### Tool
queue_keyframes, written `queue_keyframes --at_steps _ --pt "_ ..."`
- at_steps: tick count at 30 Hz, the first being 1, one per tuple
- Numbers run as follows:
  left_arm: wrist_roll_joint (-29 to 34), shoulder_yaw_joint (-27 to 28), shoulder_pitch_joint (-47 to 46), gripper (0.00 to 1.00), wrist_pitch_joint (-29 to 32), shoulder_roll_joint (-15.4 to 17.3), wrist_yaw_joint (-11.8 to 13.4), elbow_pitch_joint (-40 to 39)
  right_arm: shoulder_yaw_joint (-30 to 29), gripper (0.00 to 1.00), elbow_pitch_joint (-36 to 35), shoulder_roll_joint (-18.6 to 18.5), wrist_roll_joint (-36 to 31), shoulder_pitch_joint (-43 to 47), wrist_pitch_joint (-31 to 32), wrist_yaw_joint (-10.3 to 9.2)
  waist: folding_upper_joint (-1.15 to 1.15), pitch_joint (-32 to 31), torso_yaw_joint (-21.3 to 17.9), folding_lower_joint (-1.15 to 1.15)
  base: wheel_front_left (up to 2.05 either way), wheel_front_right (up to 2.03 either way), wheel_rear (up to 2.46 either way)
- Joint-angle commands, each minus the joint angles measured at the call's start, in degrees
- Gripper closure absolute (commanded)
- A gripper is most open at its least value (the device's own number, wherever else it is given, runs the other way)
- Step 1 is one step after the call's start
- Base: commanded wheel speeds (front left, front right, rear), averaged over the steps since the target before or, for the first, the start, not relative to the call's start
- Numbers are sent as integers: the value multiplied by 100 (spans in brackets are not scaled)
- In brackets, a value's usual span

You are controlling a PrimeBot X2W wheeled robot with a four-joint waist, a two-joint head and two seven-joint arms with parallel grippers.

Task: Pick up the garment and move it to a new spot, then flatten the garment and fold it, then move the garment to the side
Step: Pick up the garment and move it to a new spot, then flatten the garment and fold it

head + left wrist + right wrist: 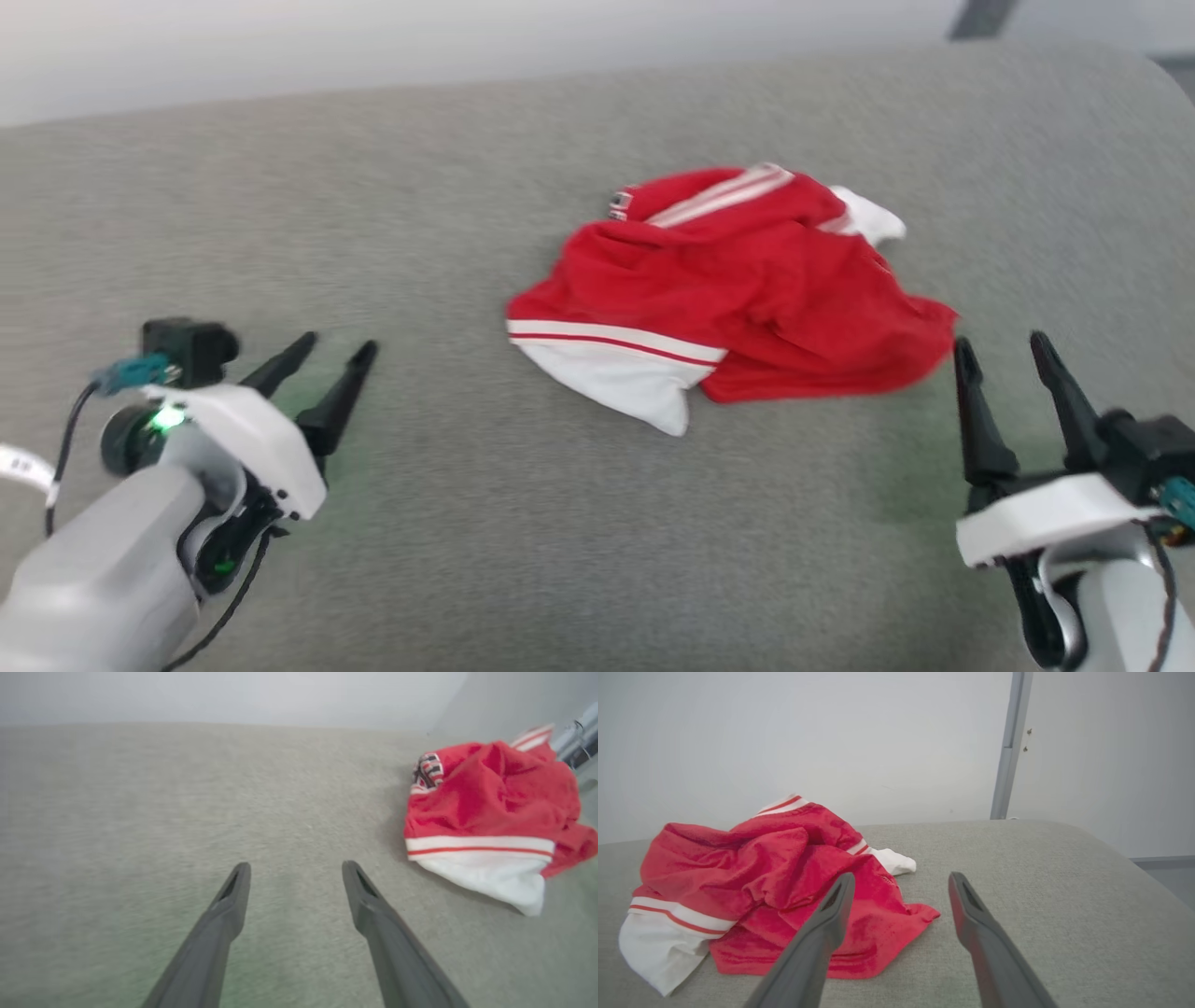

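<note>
From the head view, the garment (pixel 738 289) lies crumpled in a loose heap on the grey fabric-covered surface (pixel 448 187), a little right of centre. One white sleeve (pixel 625 378) with its red-and-white striped band spills toward the robot. The left hand (pixel 338 342) hovers well apart from the heap at the lower left, its two dark fingers spread and holding nothing. The right hand (pixel 1000 340) waits at the lower right, equally released and empty. Its inner fingertip is just beside the jersey's red hem, though contact cannot be confirmed. The two hands flank the cloth, which suggests they are staged for the first pick-up. Nothing has yet been flattened or folded.

In the left wrist view, the left hand (pixel 295 865) points out over bare upholstery with its fingers parted wide. The garment (pixel 486 798) sits off to the upper right of this view. A scrap of dark lettering or a label shows at a fold near the top of the heap. This hand would have to swing across to reach the sleeve.

In the right wrist view, the right hand (pixel 901 875) is aimed at the near edge of the garment (pixel 752 868), fingers open. One finger crosses in front of the red fabric, and the other stands over bare cloth covering. The jersey is bunched high with deep creases in front of a plain pale wall (pixel 784 742). It looks soft enough to sag and unfurl once it is lifted.
</note>
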Motion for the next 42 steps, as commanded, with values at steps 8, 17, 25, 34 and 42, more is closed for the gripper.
queue_keyframes --at_steps 8,17,25,34,42 --pt "1406 2634 1844 0 -36 -523 75 -156 -231 0 -69 -118 -74 491 -12 0 0 -624 635 0 0 0 0" --pt "3396 5139 3823 0 -37 -1306 372 -1489 -230 0 -138 -108 -86 633 -12 0 0 -911 719 0 0 0 0" --pt "4913 6211 4529 0 -37 -1927 288 -2404 -203 0 -250 -127 -115 572 -12 0 0 -948 746 0 0 0 0" --pt "5776 6818 4777 0 -38 -2435 78 -2820 -167 0 -370 -137 -113 501 -12 0 0 -880 704 0 0 0 0" --pt "5857 7003 4743 0 -38 -2663 1 -2702 -143 0 -332 -105 -103 443 -12 0 0 -814 679 0 0 0 0"
